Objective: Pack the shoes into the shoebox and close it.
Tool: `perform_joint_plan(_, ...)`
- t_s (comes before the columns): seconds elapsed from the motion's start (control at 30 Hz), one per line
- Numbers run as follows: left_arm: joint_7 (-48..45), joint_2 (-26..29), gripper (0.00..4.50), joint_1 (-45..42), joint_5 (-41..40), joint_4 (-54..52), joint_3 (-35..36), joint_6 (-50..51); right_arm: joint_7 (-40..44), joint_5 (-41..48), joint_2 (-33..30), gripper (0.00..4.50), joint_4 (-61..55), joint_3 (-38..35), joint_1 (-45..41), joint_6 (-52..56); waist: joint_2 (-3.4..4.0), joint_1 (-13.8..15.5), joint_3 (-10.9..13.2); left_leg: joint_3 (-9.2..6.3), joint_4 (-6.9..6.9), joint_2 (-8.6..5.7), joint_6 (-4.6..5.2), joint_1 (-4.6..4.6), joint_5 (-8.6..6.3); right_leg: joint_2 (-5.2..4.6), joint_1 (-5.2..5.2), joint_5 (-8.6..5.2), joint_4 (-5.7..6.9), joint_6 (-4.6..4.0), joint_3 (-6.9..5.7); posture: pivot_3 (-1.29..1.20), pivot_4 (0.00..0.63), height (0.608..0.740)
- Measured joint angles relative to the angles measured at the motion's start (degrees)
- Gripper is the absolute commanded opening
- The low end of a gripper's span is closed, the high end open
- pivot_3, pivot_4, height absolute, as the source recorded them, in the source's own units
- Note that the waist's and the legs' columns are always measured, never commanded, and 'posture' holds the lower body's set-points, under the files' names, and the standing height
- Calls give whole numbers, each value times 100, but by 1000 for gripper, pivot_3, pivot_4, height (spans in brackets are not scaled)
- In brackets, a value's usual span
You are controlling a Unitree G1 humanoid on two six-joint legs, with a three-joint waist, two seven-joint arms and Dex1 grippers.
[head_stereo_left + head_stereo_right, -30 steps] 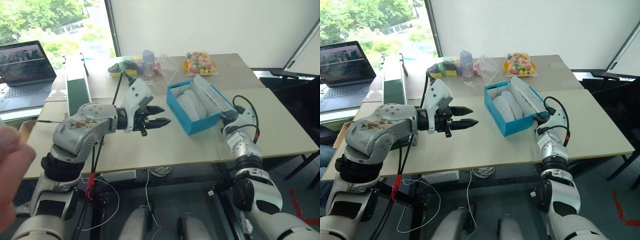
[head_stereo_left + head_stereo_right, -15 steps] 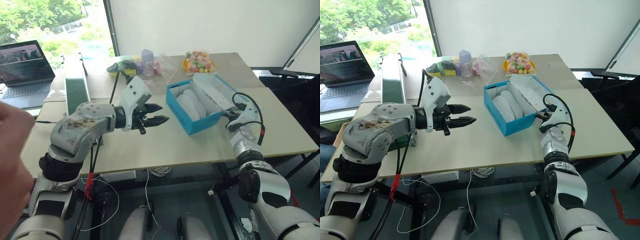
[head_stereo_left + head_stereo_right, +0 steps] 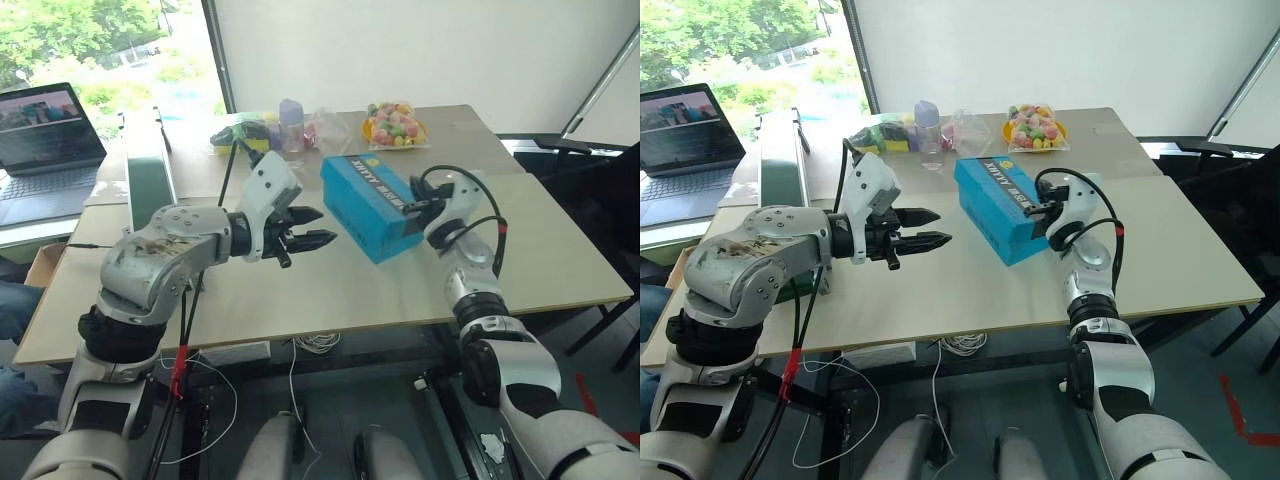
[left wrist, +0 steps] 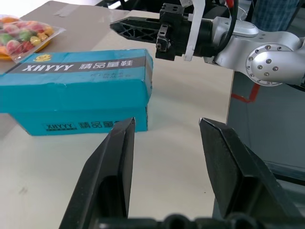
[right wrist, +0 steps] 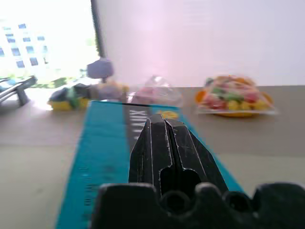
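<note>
Table [image 3: 330, 280] is carrying the shoebox [image 3: 372, 205] at frame centre, its lid lying down and hiding the shoes. Right gripper [image 3: 407, 206], fingers pressed together, is resting over the lid's near end. Left gripper [image 3: 318, 227] is hovering centre-left, jaws spread and empty. Left wrist view is showing the box's printed side.

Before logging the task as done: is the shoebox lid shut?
Shut: the shoebox shows its lettered lid flat on top, no inside visible.
</note>
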Motion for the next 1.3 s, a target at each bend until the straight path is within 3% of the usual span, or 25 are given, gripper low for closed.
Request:
perform_joint_plan(0.2,209,-43,2282,-3,105,76,2,-78,273,54,98,13,-689,224,87,1238,0,25,0,1,-22,-24,-1,-9,0,-17,-34,12,6,-9,9,0,150,739)
perform_joint_plan(0.47,631,-171,2282,14,379,236,8,-94,-327,-383,93,13,-582,633,-473,3099,0,14,0,4,-57,-40,-13,-9,8,-14,-75,31,12,-18,30,0,150,739)
perform_joint_plan(0.87,918,-206,2282,280,519,234,88,-107,199,-672,-69,13,-754,1116,-627,3874,-11,17,-6,15,-56,-40,-12,-6,8,-8,-75,34,11,-13,46,0,150,739)
perform_joint_plan(1.1,744,-162,2282,560,466,213,288,-352,1723,-367,-1272,13,-3737,1555,-80,5293,-12,33,-5,25,-62,-41,-12,-15,7,-19,-88,33,8,-13,71,0,150,739)
perform_joint_plan(1.3,443,-3,2282,759,478,215,263,-655,2165,-309,-2078,13,-4907,1788,160,5644,-17,35,-8,45,-83,-37,-12,-14,7,-35,-91,11,-2,-52,91,0,150,739)
